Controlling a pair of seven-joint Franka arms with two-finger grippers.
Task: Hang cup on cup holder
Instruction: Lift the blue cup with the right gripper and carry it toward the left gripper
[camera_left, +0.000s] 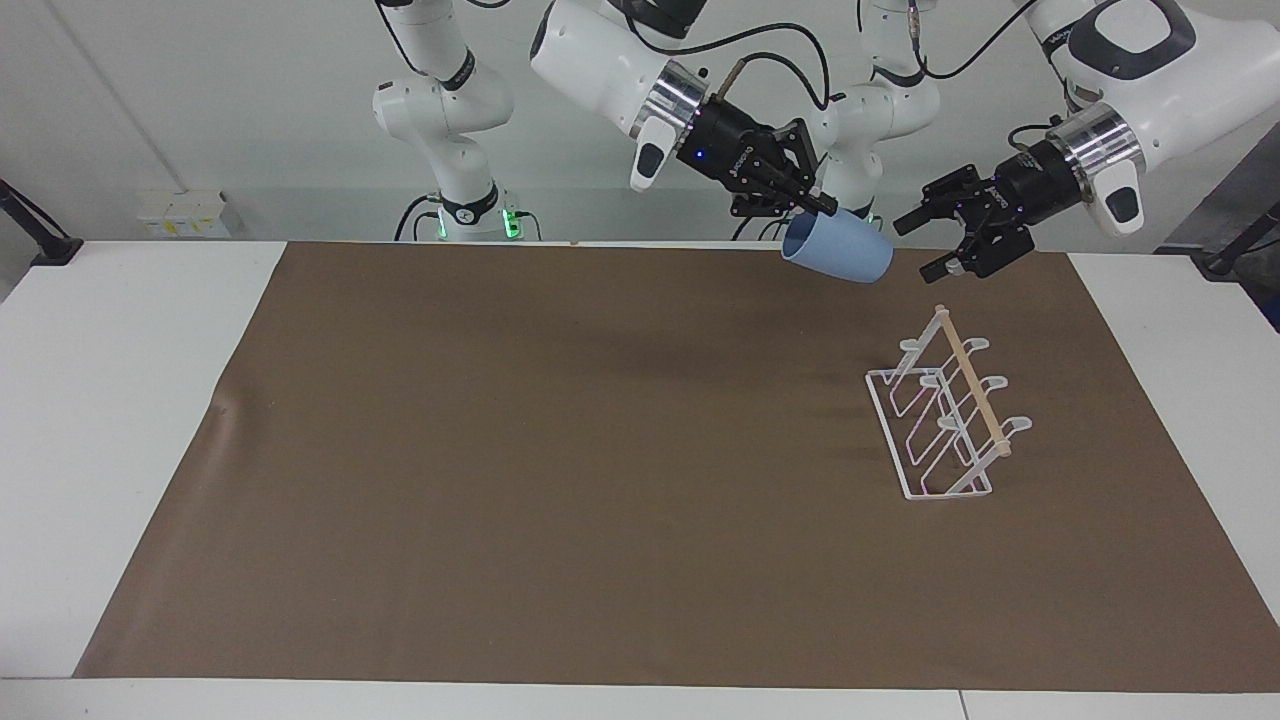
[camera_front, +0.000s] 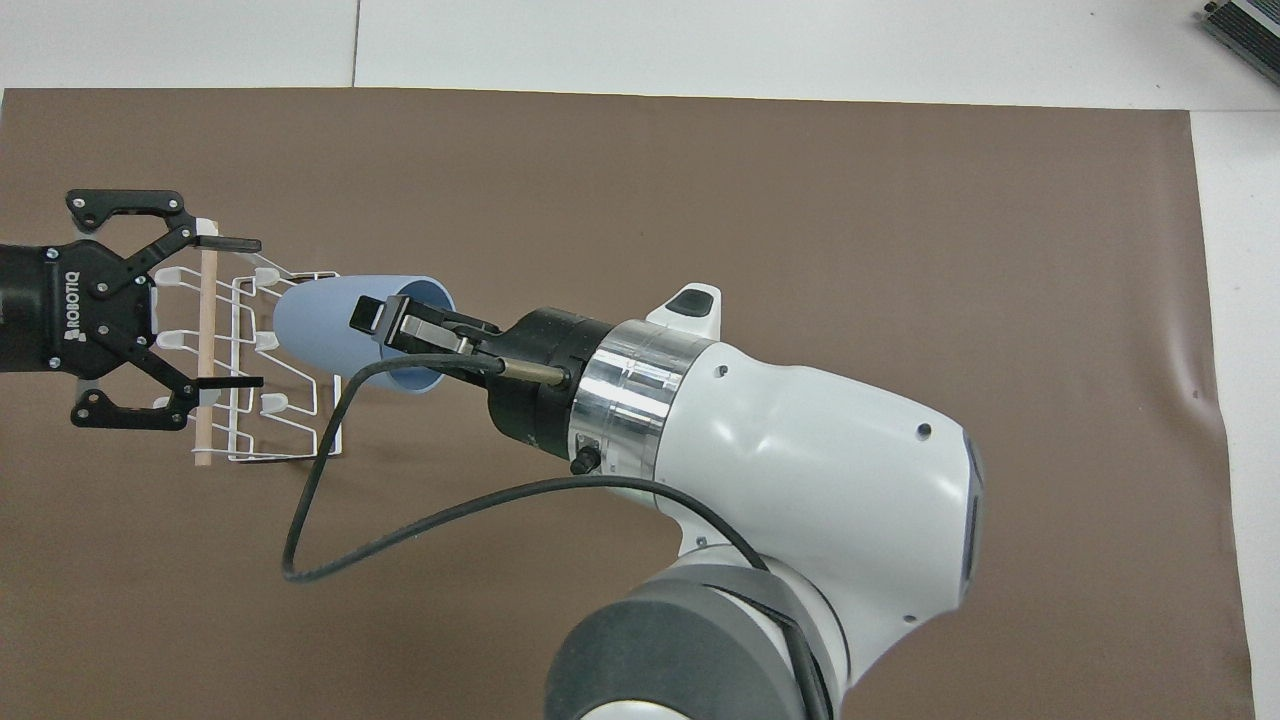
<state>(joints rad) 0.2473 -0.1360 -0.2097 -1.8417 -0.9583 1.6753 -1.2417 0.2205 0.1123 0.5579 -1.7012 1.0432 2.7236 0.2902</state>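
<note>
Two arms worked over one brown mat (camera_left: 560, 480) on a white table (camera_left: 120, 400), with one cup and one rack between them. In the facing view, reading from the left of the frame, the right gripper (camera_left: 815, 205) came first, at the upper middle, raised in the air with its fingers clamped on the rim of the single light blue cup (camera_left: 838, 250); one finger sat inside the mouth, as the overhead view showed at its left-centre (camera_front: 375, 318). The cup (camera_front: 340, 325) lay tilted almost on its side, base pointing toward the left gripper, and hung high over the mat, clear of everything but those fingers. Next along, at the upper right of the frame, the left gripper (camera_left: 935, 245) hovered with its two fingers spread wide, holding nothing; seen from overhead (camera_front: 230, 312) it covered the rack. Below it, at the right-centre of the facing view, stood the one cup holder (camera_left: 945, 415) on the mat, six white looped prongs in two rows of three under one wooden dowel (camera_left: 972, 382), all prongs bare.
</note>
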